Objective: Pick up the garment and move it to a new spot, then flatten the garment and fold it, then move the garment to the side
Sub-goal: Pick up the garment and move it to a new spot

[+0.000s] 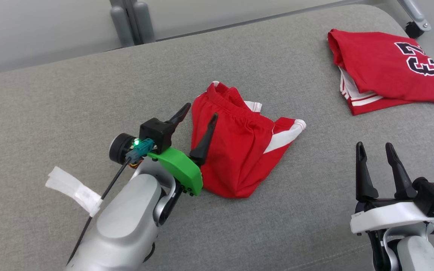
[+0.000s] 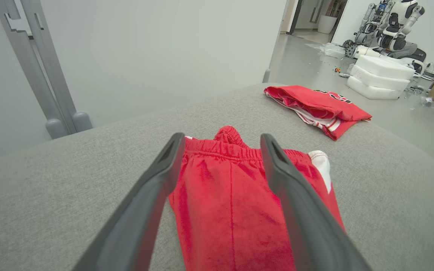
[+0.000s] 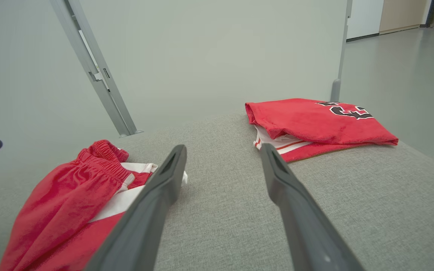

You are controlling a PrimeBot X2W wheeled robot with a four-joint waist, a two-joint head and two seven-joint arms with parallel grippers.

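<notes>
Red shorts (image 1: 239, 150) lie crumpled on the bench (image 1: 70, 94). Left gripper (image 1: 201, 110) at the shorts' left edge, partly over the cloth, jaws wide apart, gripping nothing. Right gripper (image 1: 374, 145) to the right of the shorts, well apart, jaws open, empty. Folded jersey (image 1: 382, 67) beyond the shorts, far right.

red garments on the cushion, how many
2. The red shorts lie at the centre of the grey cushion by the open left gripper; the folded red jersey sits at its far right edge. Folds might hide another piece.
</notes>
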